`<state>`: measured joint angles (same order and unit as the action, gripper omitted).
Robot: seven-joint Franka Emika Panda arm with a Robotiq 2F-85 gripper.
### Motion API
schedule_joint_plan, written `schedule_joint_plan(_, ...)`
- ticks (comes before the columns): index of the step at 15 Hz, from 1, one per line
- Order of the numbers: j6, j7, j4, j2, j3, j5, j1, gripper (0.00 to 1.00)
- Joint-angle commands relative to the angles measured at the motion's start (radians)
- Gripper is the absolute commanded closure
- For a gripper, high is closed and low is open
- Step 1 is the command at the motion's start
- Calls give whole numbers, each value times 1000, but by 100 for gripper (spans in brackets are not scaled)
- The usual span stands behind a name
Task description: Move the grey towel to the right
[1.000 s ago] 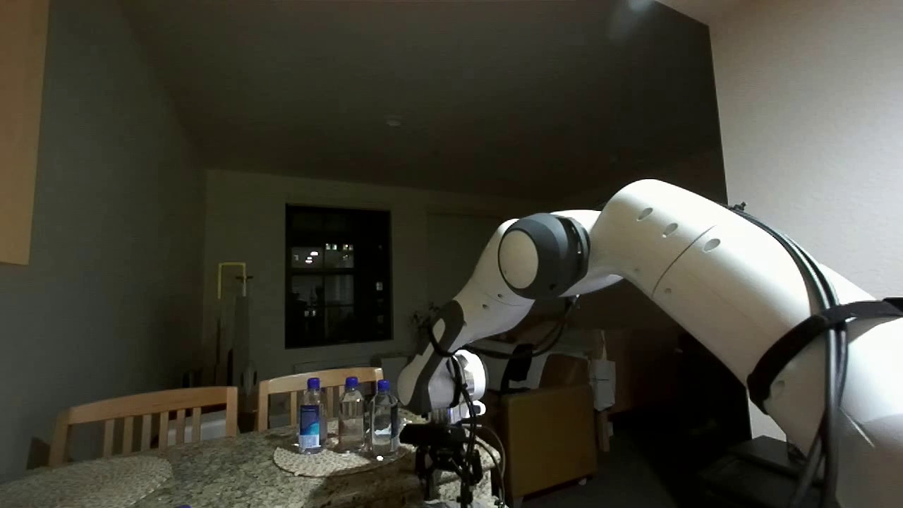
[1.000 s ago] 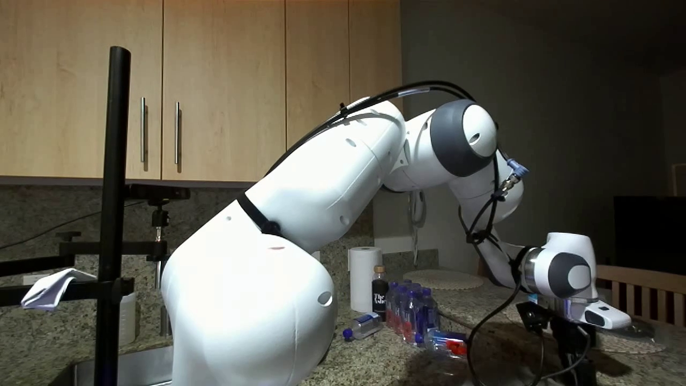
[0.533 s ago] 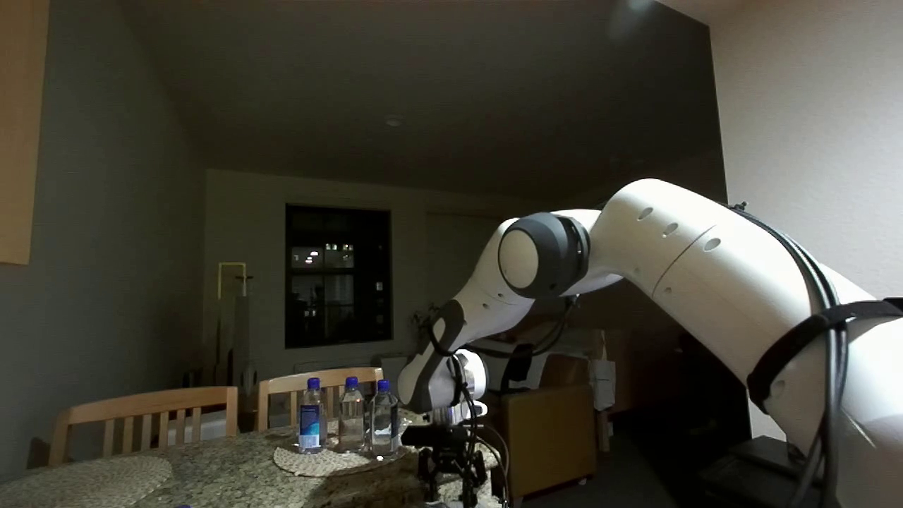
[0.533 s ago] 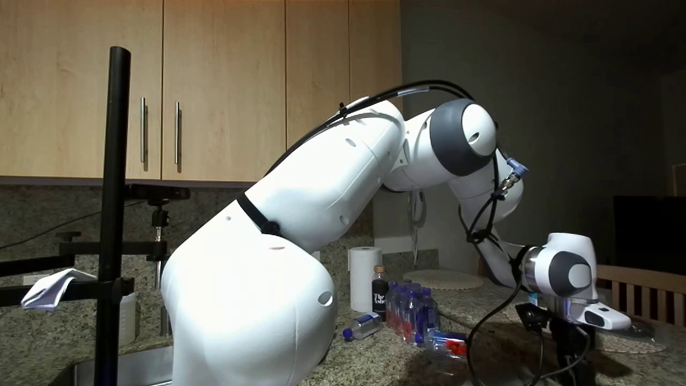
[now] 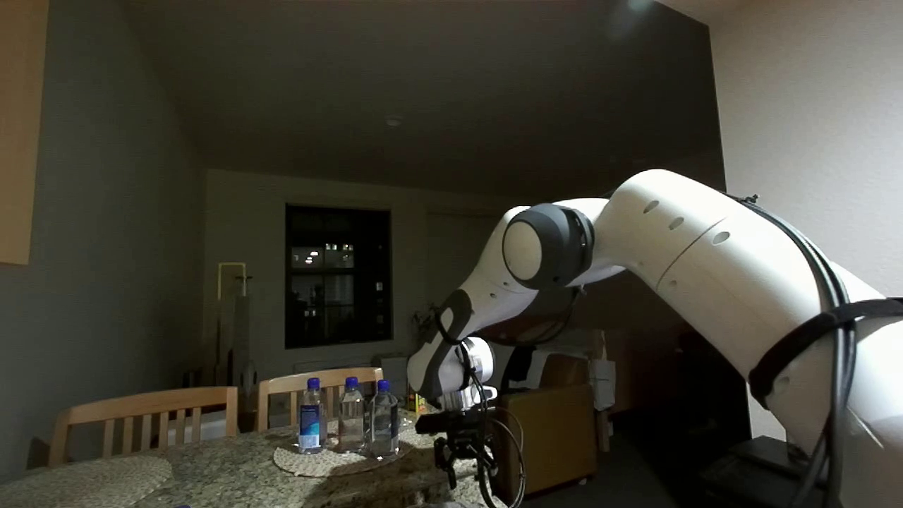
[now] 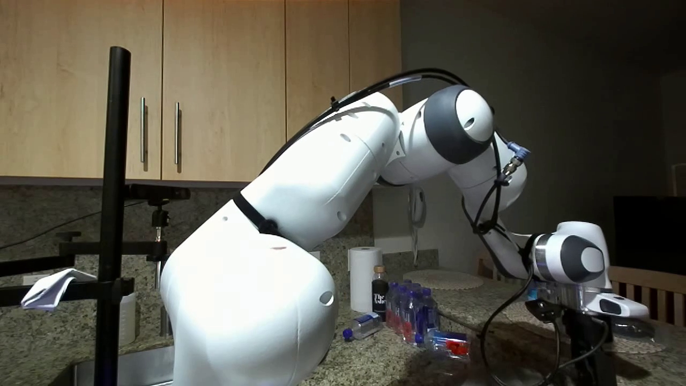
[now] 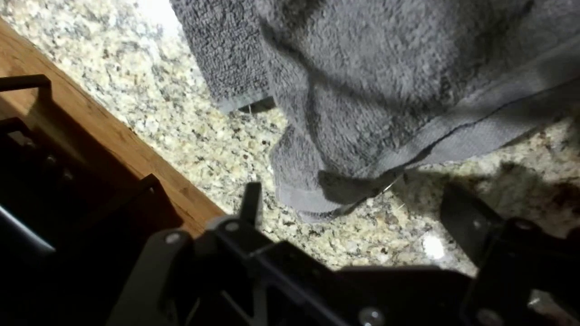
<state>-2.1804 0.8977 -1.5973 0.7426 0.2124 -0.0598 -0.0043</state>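
The grey towel lies rumpled on the speckled stone counter, filling the upper middle and right of the wrist view. One folded corner points down toward my gripper. My gripper is open, its fingers wide apart, with nothing between them. The towel's near corner lies below and just beyond the fingertips, and a finger's shadow falls on it. In an exterior view the gripper hangs over the counter's near end. In an exterior view the gripper is partly cut off by the lower edge, and the towel is hardly visible.
Three upright water bottles stand on a woven placemat. Several bottles, two lying bottles and a paper roll stand or lie nearer the arm. A wooden cabinet front with dark handles borders the counter edge.
The arm was nearly still between the earlier frames. Since then it has risen, and the gripper has moved up and to the right in both exterior views. The bottles have not moved.
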Motion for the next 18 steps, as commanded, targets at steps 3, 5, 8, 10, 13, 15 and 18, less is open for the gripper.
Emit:
schedule_joint_plan(3,-51,2,-106,-47,-6,4,3,0)
schedule_joint_plan(5,-55,-2,-143,-56,-10,0,3,0)
schedule_joint_plan(8,-146,24,-204,-65,-20,-36,3,0)
schedule_joint_plan(10,-250,39,-238,-68,-37,-86,0,0)
schedule_joint_plan(13,-398,39,-275,-55,-56,-145,8,0)
schedule_joint_plan(15,-466,33,-295,-45,-61,-159,18,25)
schedule_joint_plan(18,-505,33,-314,-41,-50,-150,35,40)
